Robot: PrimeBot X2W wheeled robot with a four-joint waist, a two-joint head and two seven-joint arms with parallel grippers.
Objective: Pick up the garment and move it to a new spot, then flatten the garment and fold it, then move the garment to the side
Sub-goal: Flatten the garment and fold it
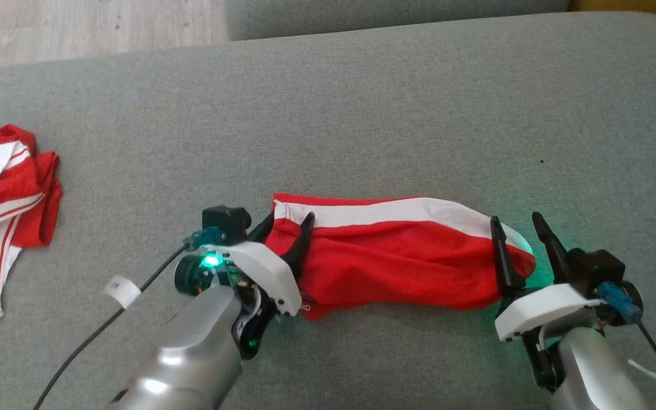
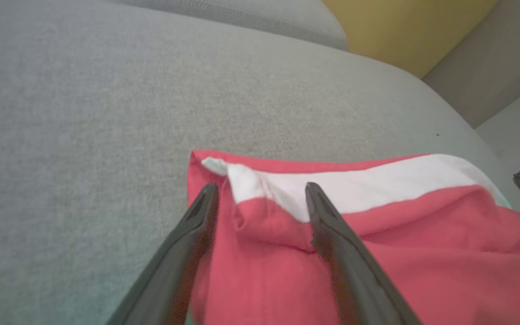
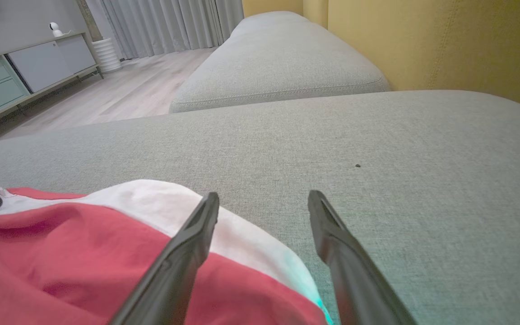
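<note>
The garment (image 1: 396,256) is red with a white stripe, folded into a long band on the grey cushion. My left gripper (image 1: 289,226) stands open over its left end, one finger on the cloth and one at its edge. In the left wrist view the garment (image 2: 377,253) lies under and between the open fingers (image 2: 327,225) of the left gripper (image 2: 260,194). My right gripper (image 1: 519,225) is open at the garment's right end, straddling its rounded tip. In the right wrist view the garment (image 3: 106,253) lies low left, the right gripper (image 3: 262,201) open above its edge.
A second red and white garment (image 1: 3,210) lies crumpled at the cushion's left edge. The grey cushion (image 1: 396,114) stretches wide behind the garment. Wooden floor (image 1: 77,28) shows beyond the far left. A yellow backrest (image 3: 436,40) rises at the right.
</note>
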